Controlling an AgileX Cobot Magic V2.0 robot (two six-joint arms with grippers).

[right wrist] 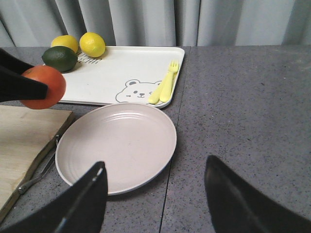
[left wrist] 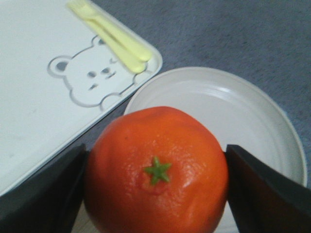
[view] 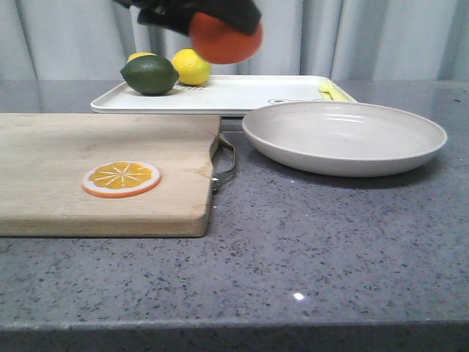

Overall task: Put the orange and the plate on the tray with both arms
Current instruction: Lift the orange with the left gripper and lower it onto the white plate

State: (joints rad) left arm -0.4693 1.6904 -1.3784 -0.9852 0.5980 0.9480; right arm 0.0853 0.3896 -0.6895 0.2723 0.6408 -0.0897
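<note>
Orange [view: 227, 40] pinched aloft in left gripper [left wrist: 155, 179], above tray's [view: 242, 95] near edge.

Plate [view: 344, 136] resting on counter just beside tray; right gripper [right wrist: 153, 194] spread wide, held high, short of plate, touching nothing.

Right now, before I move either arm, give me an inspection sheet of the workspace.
Surface: grey speckled table; no spills seen.
Job's things: orange held in the air by the left gripper; plate empty on the table beside the tray, its rim by the tray's corner.
Clutter: lime and two lemons on the tray's far end, yellow fork by its bear print; wooden cutting board with an orange slice.
Grippers: left shut on the orange; right gripper open, hovering near the plate, holding nothing.
Cables: nothing seen.
Surroundings: grey curtain behind the table.
</note>
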